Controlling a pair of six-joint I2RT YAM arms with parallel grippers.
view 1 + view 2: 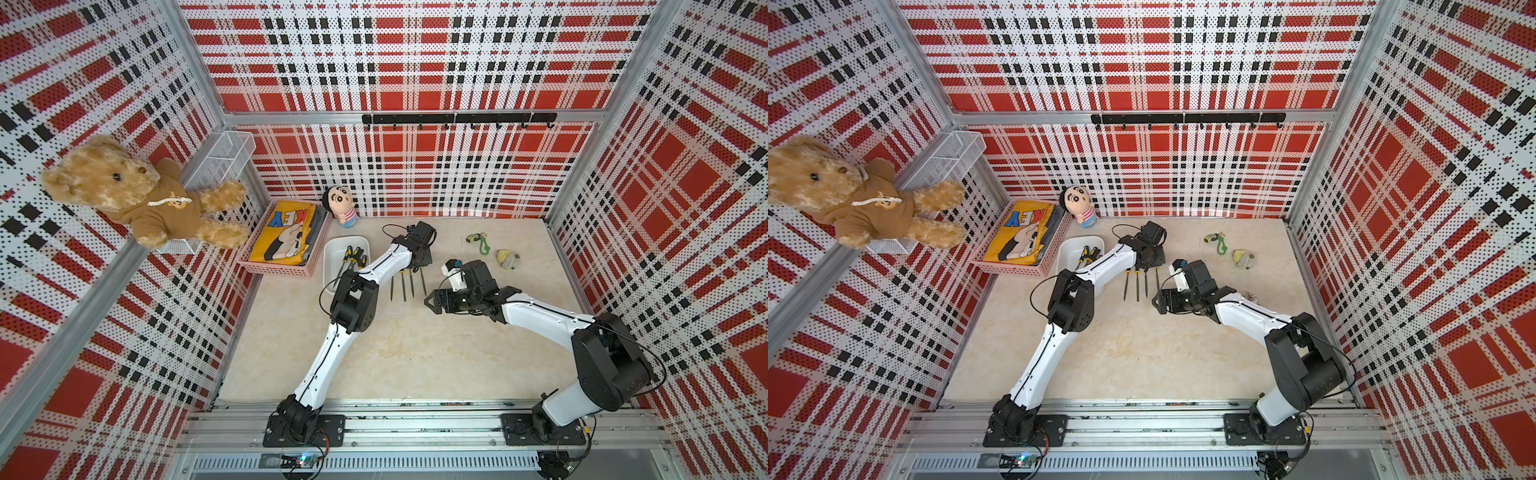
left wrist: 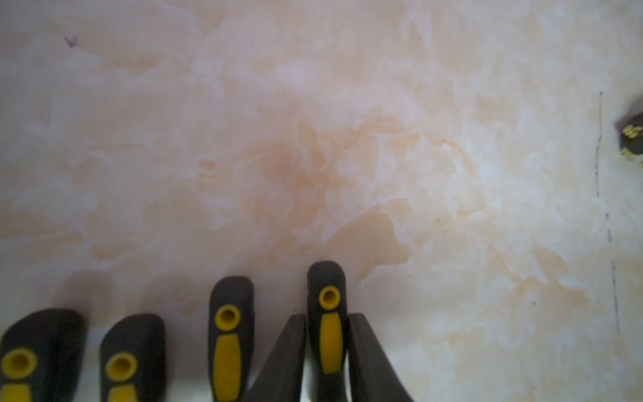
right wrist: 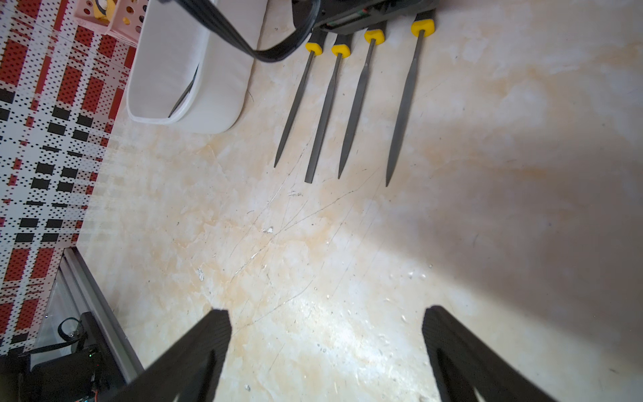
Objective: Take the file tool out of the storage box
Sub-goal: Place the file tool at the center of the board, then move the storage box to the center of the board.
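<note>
- left gripper sits low, its fingers narrow on either side of the file handle; i cannot tell whether they pinch it.
- that file lies on the table, outside the storage box, at the end of a row.
- my worry: lifting off-centre could drag the handle into the neighbour file.
- right gripper hangs wide and empty.
- more files lie in the box, partly hidden by my left forearm; pink basket crowds its far side.

Four files: handle ends are being hidden under the left arm in both top views; in the left wrist view the handles are being shown blurred and cropped by the edge.
</note>
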